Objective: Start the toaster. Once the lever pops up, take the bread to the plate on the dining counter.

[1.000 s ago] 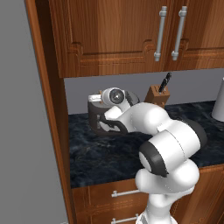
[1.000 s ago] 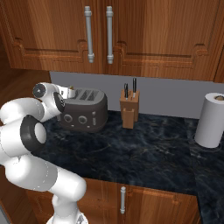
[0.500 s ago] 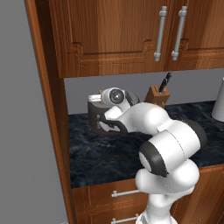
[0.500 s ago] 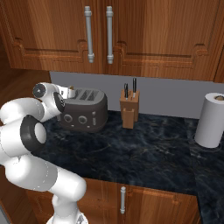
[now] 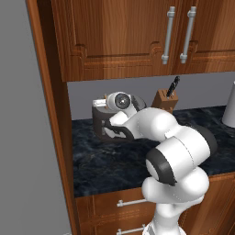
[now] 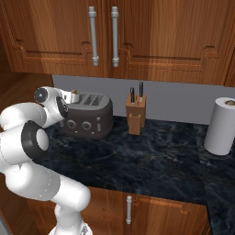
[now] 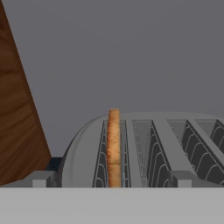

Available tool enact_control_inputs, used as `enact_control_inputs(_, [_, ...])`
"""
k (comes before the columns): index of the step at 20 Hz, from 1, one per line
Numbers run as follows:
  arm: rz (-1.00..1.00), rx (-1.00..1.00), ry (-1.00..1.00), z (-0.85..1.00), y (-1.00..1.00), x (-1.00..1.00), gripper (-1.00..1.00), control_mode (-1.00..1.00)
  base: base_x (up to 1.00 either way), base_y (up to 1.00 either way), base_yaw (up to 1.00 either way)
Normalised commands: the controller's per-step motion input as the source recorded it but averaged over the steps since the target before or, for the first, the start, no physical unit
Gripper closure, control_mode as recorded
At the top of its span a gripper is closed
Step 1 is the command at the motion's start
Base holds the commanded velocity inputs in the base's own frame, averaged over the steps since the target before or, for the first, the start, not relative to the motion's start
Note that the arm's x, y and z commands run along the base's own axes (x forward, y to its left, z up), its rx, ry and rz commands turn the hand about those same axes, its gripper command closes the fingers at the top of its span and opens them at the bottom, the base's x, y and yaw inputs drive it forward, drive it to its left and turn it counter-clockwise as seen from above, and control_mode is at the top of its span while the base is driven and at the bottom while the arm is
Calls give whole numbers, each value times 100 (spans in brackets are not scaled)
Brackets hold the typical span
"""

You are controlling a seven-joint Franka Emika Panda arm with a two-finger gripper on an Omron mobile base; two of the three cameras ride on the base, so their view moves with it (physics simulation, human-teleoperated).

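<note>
Dark grey and boxy, the toaster (image 5: 102, 123) sits on the black marbled counter (image 5: 105, 163) under the wooden cabinets in the left base view, mostly hidden behind the white arm, with a knife block (image 5: 165, 99) to its right. From the right base view the toaster (image 6: 90, 117) shows its two front knobs, the arm's wrist close against its left end, a paper towel roll (image 6: 222, 126) far right. Along the hand view the bread (image 7: 113, 146) stands upright in the leftmost slot of the toaster (image 7: 148, 151); the gripper's fingers are spread wide, holding nothing.
</note>
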Motion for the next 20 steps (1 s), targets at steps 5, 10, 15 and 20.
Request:
enact_control_inputs(5, [0,0,0,0,0,0,-100,-100,0,0,0])
enact_control_inputs(10, [0,0,0,0,0,0,-100,-100,0,0,0])
enact_control_inputs(15, [0,0,0,0,0,0,-100,-100,0,0,0])
enact_control_inputs(20, [0,0,0,0,0,0,-100,-100,0,0,0])
